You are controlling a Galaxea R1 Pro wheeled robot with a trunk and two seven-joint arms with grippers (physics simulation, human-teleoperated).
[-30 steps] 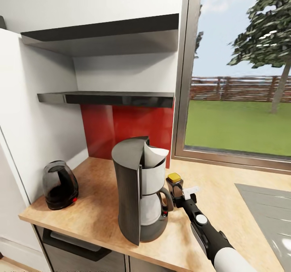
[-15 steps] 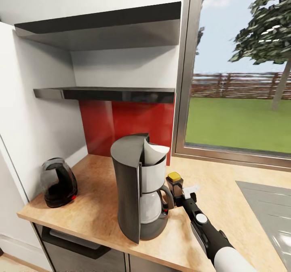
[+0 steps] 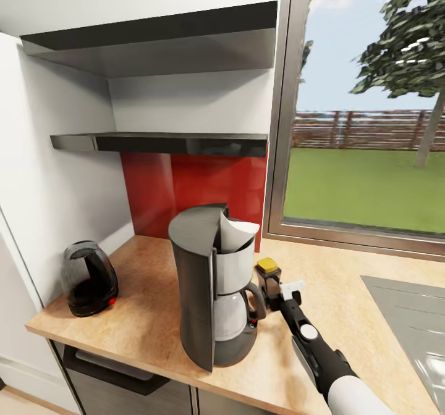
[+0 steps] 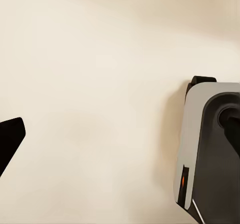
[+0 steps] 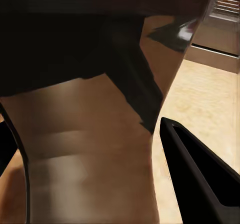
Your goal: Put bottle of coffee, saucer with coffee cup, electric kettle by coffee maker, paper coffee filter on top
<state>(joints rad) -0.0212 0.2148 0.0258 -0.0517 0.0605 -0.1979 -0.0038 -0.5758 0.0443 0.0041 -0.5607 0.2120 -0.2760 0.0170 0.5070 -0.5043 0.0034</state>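
- I have the right hand point(image 3: 275, 286) open around the bottle point(image 3: 268, 275), with the bottle standing at bench point(image 3: 346, 291) level just beside the coffee maker point(image 3: 213, 285), on its window side.
- I cannot tell from the head view whether the bottle's base is down on the bench.
- The left hand point(image 4: 10, 141) shows one dark fingertip against a pale surface; I cannot tell how far it is open.
- Looks done: the filter point(image 3: 235, 234) sits in the coffee maker's top, and the kettle point(image 3: 89, 279) stands near the bench's wall-side corner, well apart from the coffee maker.
- The lower shelf point(image 3: 161, 143) is bare.
- Left: saucer and cup; perhaps bring the kettle closer.
- Open room lies toward the window and sink; the front edge runs close to the coffee maker's base.
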